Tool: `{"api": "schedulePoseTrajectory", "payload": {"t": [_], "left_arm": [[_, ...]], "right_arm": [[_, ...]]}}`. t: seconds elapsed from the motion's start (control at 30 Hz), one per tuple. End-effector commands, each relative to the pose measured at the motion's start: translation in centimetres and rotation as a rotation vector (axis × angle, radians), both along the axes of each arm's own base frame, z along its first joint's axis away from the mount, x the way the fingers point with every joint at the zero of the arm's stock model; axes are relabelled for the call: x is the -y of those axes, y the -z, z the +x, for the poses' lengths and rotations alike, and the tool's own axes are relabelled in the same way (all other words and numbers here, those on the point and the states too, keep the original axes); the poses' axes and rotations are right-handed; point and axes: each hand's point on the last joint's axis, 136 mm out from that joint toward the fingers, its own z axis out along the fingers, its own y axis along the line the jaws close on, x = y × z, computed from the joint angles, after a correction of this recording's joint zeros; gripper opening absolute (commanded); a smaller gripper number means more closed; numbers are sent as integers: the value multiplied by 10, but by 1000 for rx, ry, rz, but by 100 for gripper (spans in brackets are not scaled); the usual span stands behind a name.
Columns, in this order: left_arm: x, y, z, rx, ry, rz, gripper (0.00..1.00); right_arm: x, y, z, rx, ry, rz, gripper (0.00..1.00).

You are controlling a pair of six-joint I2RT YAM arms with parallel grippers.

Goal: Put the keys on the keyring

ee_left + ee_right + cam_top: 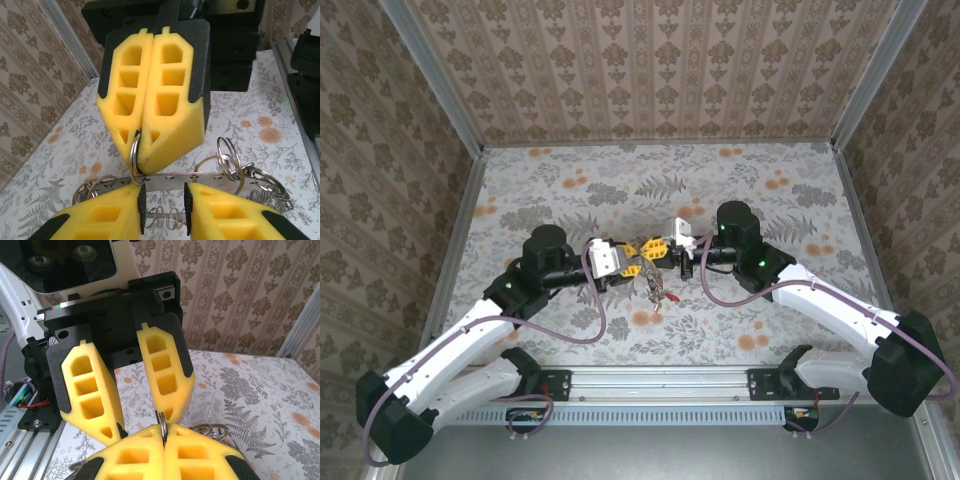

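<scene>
Starting at the right end effector (163, 432): squeezing shut on a thin wire loop (134, 155), pads pressed together, the loop's edge poking out between them. Meeting the left end effector (164, 192) nose to nose; seeing its jaws spread apart, nothing pinched between the pads.

Moving outward: spotting the keyring (205, 177), a flat grey band with little punched holes, lying crosswise just past the left fingertips, long axis running side to side across their gap, the wire loop standing up off it into the right's grip. Reckoning the left as the nearer one, practically touching the band. Noticing more split rings (227, 155) bunched toward one end.

Catching the keys (656, 288) under the meeting point from overhead, not managing to tell whether dangling or resting on the bench (550, 180).

Guessing the next move hinging on that crosswise band, probably closing the left across it.
</scene>
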Motion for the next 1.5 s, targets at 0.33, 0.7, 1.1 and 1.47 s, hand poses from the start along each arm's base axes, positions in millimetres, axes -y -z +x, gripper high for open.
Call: {"api": "schedulePoseTrajectory", "payload": {"t": [0.33,0.7,1.1,1.47], "left_arm": [[3,-34,8,-5,-43,-84,21],[-1,-34,13,-25,-64,-86,23],[5,-31,7,-56,-12,-83,18],[3,-34,9,-58,-21,-61,0]], "right_arm": [[5,-10,-4,90,38,-5,0],[6,-13,-7,91,36,14,0],[-3,-19,-1,87,36,42,0],[2,7,-5,89,36,-62,0]]}}
